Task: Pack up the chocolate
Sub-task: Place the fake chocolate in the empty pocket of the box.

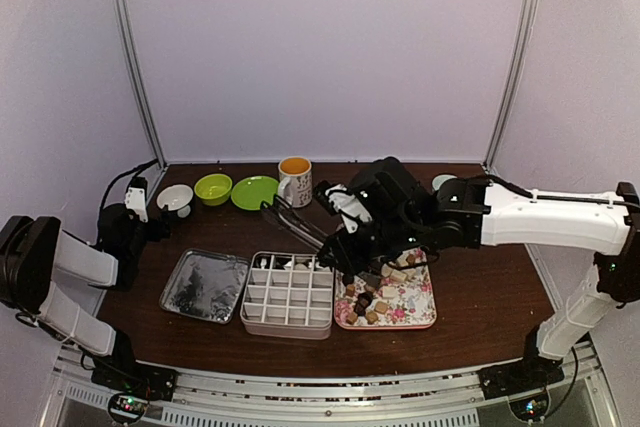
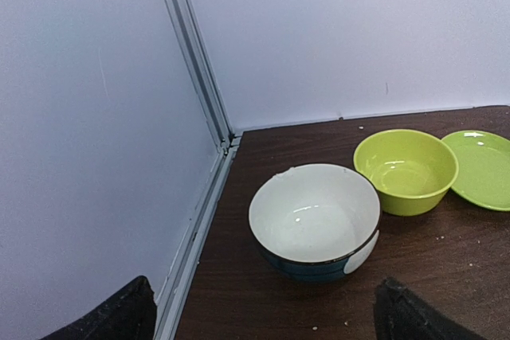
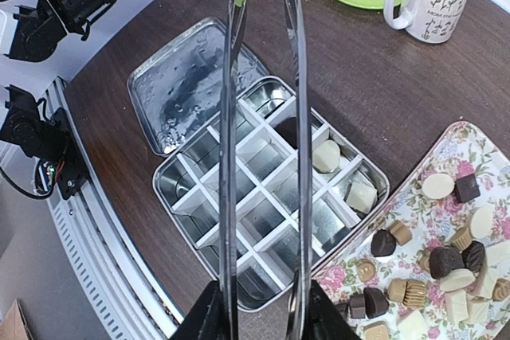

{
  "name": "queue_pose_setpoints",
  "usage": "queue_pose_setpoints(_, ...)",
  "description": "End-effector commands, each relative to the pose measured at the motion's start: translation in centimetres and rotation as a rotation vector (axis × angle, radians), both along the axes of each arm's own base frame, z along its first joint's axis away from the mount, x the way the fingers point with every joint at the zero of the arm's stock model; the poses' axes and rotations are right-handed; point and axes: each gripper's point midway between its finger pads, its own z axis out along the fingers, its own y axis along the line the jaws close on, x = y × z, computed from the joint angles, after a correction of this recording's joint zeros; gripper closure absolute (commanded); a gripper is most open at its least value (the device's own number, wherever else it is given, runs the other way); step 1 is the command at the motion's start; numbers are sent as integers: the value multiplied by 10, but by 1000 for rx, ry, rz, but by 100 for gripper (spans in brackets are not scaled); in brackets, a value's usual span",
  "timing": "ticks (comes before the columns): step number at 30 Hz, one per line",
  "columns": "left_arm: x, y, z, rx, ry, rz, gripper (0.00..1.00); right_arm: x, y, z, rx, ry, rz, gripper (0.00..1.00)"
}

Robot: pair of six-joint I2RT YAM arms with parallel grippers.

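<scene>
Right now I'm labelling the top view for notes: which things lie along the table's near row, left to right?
Tin lid → divided tin → floral tray.

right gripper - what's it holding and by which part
The right gripper holds the metal tongs by their rear end, pinching both arms.

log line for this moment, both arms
right gripper shut on tongs, near divider box | tongs empty | three chocolate pieces in box | rest on floral tray | left gripper open, facing white bowl
</scene>
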Motion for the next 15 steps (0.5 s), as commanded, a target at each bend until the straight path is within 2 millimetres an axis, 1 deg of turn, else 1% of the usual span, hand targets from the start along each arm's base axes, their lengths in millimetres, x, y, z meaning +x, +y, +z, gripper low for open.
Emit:
queue_pose_setpoints(1,6,3,21,-5,-75,9,2,-6,-26,-3,-38,-12,-34,69)
queue_pose_setpoints(12,6,3,21,-5,-74,9,2,-34,-94,-28,-82,47,-95,69)
queue_pose_setpoints(15,6,3,21,-5,-74,10,2,-42,-108,-37,-98,68,-105,69)
